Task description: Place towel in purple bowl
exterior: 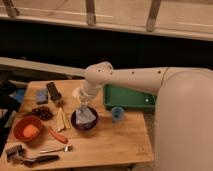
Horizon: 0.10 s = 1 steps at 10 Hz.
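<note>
A dark purple bowl (84,122) stands on the wooden table (110,145), near its middle. A grey-blue towel (86,115) lies bunched in the bowl and sticks up above its rim. My gripper (81,104) hangs from the white arm directly over the bowl, at the top of the towel.
A green tray (129,97) lies at the back right, and a small blue cup (117,113) stands right of the bowl. An orange bowl (27,129) holding an orange, yellow sticks (61,119), a red chili (56,135), a fork (55,149) and a black tool (30,159) lie left.
</note>
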### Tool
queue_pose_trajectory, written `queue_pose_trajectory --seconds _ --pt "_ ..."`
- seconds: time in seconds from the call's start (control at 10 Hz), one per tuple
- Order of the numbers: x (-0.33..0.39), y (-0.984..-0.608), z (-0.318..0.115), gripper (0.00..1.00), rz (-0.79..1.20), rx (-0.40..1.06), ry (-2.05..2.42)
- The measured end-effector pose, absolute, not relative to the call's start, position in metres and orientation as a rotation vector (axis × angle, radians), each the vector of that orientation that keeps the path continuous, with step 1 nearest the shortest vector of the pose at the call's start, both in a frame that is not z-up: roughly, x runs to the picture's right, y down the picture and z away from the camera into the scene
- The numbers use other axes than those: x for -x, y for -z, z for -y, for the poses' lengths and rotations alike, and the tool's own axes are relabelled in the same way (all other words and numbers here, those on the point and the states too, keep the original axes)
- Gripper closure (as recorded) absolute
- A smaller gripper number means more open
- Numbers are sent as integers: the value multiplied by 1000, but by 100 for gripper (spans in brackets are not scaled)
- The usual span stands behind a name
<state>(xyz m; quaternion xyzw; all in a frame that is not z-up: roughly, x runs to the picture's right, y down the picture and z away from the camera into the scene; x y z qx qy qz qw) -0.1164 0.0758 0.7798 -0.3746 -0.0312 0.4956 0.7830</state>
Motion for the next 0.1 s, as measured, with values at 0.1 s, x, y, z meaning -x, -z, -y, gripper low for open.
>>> queue_pose_trajectory --seconds 0.1 --pt "117 -780 -76 28 68 809 -1069"
